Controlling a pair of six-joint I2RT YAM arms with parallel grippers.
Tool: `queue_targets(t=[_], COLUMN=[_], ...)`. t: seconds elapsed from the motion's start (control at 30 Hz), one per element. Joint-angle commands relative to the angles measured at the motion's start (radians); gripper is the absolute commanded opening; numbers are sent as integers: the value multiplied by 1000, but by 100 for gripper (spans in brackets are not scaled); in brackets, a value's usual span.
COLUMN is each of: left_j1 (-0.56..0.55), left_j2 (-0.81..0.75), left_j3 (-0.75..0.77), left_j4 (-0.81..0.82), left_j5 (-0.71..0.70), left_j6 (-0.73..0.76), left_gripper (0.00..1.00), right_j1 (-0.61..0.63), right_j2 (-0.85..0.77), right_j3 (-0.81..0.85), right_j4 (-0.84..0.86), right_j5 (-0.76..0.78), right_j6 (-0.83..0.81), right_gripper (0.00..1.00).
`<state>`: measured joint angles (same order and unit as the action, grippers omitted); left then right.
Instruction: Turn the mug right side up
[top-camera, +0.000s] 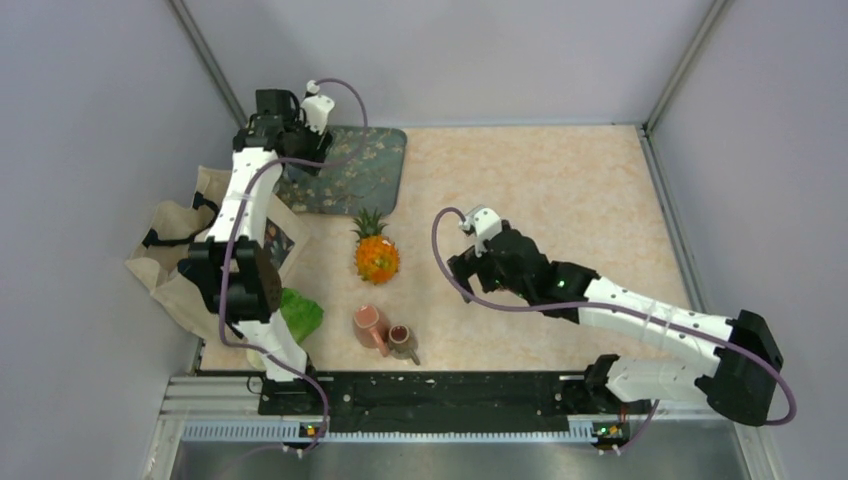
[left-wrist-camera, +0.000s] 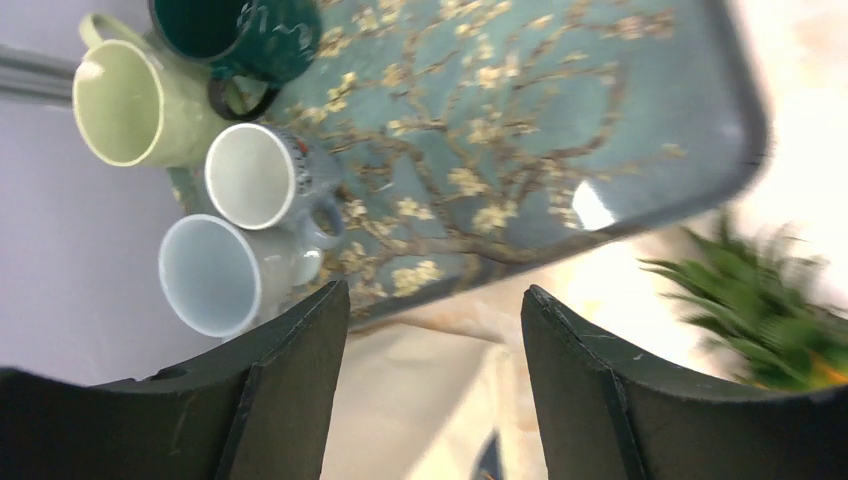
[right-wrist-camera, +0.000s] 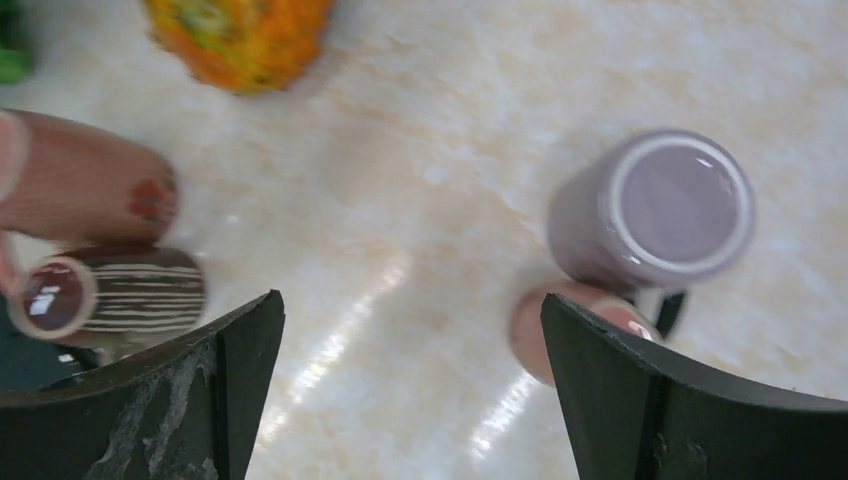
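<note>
The left arm (top-camera: 240, 200) and right arm (top-camera: 640, 315) are built alike, with white tube links between bulky black joint housings. On each, a purple cable (top-camera: 345, 90) loops out just behind the gripper to a small white camera housing (top-camera: 318, 108). The left gripper (left-wrist-camera: 435, 300) has two broad matte-black fingers (left-wrist-camera: 290, 380) with angled faces. The right gripper (right-wrist-camera: 412, 300) has the same shape, its black surfaces scuffed with pale grey scratches. A green light (top-camera: 562, 283) glows on a black joint behind the right gripper.

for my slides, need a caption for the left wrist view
Open left claw facing four upright mugs grouped at one end of a floral tray.
</note>
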<state>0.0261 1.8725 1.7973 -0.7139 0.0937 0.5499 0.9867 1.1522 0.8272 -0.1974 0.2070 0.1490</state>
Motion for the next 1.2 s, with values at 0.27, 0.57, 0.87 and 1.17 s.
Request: queue_targets(t=[0.27,0.57,0.87,1.17], left_j1=[0,1,1,1], left_j2=[-345,-401,-435,-453], left_j3=[-340,-424,-433,-436], left_j4=[-117,-96,-93,-87], left_j5=[341,320,312,317], left_j6=[-128,-156,-148,-132], left_gripper=[69,70,70,70], right_j1=[-535,-617,-556,-256], right_j2=[-69,15,133,19], right_j3=[10,-53,-47,-88], right_j4=[-321,-48,-120,-150], right_j5=[-306,-620,-564,-426], right_j6=[-3,-9,58,261], right_gripper=[99,99,92,92])
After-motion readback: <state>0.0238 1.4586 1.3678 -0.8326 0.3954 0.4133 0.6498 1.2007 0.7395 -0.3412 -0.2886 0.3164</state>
